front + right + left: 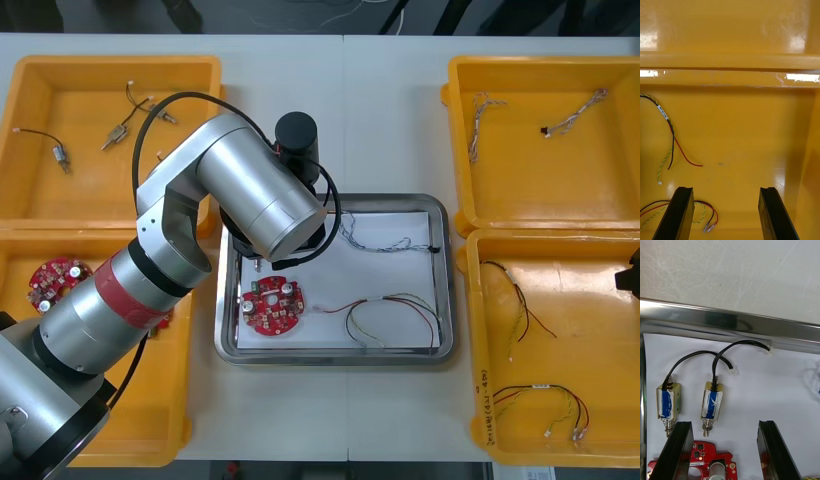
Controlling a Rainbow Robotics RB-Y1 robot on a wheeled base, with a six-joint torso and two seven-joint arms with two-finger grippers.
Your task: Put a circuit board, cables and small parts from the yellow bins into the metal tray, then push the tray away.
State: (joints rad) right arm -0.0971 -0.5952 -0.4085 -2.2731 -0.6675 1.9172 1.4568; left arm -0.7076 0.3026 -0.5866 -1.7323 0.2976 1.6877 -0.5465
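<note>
Parts drop looking done: left gripper point(725, 423) hovering low over metal tray point(335, 197), fingers point(681, 450) spread wide, gripping nothing; two small metal parts point(711, 405) lying on white liner point(771, 397) just ahead. Circuit board point(272, 305) sitting at tray's 8 o'clock, cables point(390, 315) toward 4. Right gripper point(725, 189) idling in yellow bin point(600, 300) at tabletop's point(340, 420) 4 o'clock, fingers point(677, 213) apart, empty. Likely next: lifting clear, then pushing tray toward 12 o'clock.

The left arm point(250, 195), silver tubes with a red band and black joints, reaches from the near left corner diagonally toward the middle of the front view, its wrist bent downward. The left gripper point(725, 423) points down, its black fingers point(677, 450) standing wide apart with nothing between them. The right arm point(630, 277) shows as a dark tip at the right edge. The right gripper point(727, 189) is likewise spread wide and empty.
</note>
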